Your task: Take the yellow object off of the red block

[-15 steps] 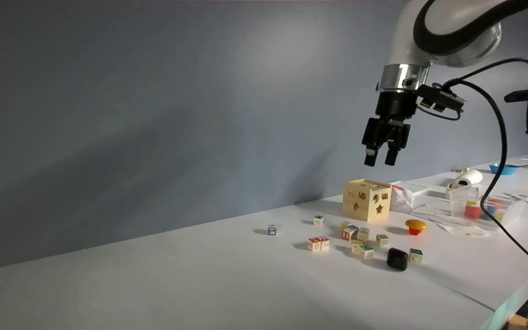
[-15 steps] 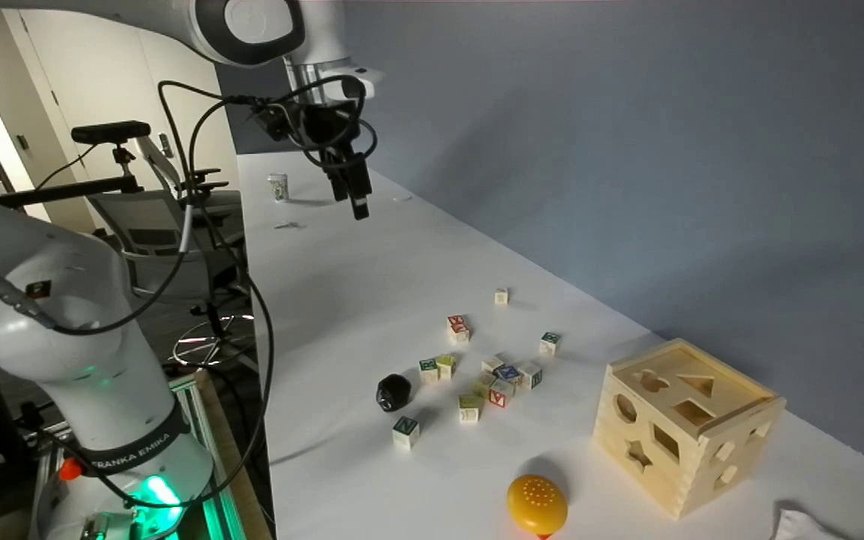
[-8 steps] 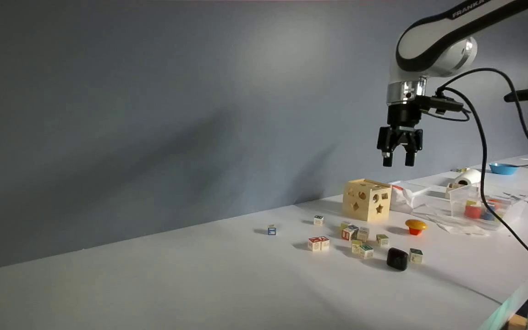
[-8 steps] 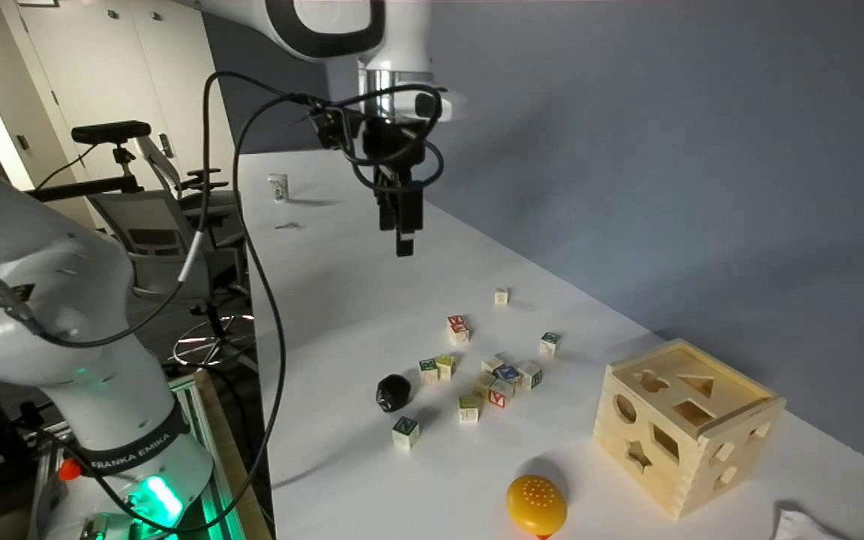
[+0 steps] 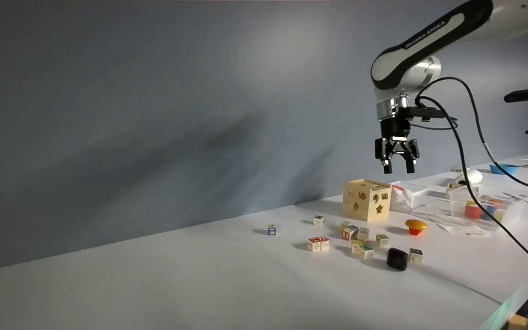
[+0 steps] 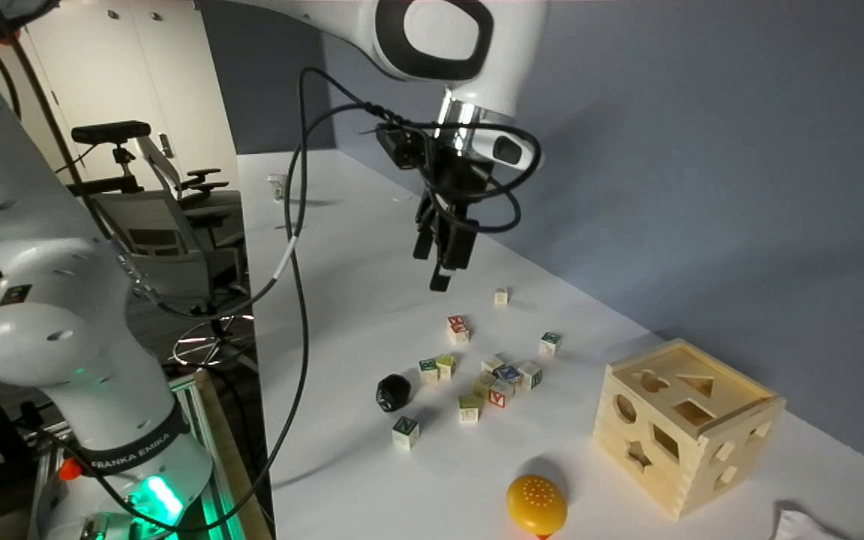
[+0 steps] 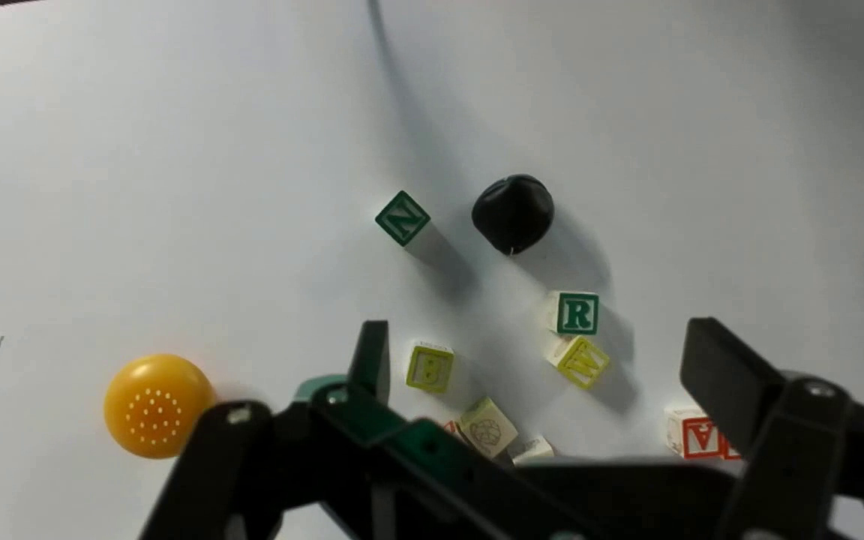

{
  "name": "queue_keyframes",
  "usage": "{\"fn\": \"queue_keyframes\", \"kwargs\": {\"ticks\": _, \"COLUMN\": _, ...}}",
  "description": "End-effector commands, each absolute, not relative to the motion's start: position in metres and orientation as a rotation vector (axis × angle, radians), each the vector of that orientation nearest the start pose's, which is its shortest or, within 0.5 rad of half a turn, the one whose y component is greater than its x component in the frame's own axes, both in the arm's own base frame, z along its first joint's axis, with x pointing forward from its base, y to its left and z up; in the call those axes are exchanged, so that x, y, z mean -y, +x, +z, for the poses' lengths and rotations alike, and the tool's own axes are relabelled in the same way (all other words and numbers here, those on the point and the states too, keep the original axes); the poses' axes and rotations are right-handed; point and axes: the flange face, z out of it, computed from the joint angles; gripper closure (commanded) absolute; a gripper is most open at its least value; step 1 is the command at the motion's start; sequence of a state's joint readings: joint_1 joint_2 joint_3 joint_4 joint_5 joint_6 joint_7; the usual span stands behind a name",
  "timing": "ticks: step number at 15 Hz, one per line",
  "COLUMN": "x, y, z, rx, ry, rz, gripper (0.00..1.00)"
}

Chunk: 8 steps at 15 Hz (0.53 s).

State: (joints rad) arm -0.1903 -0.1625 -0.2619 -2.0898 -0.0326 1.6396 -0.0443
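Note:
The yellow object, a rounded dome, sits on top of the tiny red block on the white table. In an exterior view, the yellow object shows white dots, and only a tip of the red block shows below it. In the wrist view the yellow object lies at the lower left, outside the jaws; the red block is hidden under it there. My gripper is open and empty, high above the table. In the wrist view, my gripper hangs over the letter blocks, with its fingers wide apart.
Several letter blocks lie scattered under the gripper. A black piece lies among them. The tan wooden cube with holes stands beside the yellow object. A clear bin with toys and a white cloth lie beyond.
The arm has moved across the table toward the letter blocks and the yellow object, and has come a little lower. The gripper stays open. The objects have not moved.

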Motion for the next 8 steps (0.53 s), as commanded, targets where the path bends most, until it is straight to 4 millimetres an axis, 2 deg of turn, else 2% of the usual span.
{"fn": "queue_keyframes", "kwargs": {"ticks": 1, "x": 0.253, "y": 0.431, "z": 0.455, "rx": -0.561, "ry": -2.847, "rz": 0.565, "gripper": 0.0}}
{"fn": "queue_keyframes", "kwargs": {"ticks": 4, "x": 0.286, "y": 0.424, "z": 0.432, "rx": -0.59, "ry": -2.744, "rz": 0.645, "gripper": 0.0}}
{"fn": "queue_keyframes", "kwargs": {"ticks": 8, "x": 0.328, "y": 0.423, "z": 0.401, "rx": -0.727, "ry": -2.668, "rz": 0.71, "gripper": 0.0}}
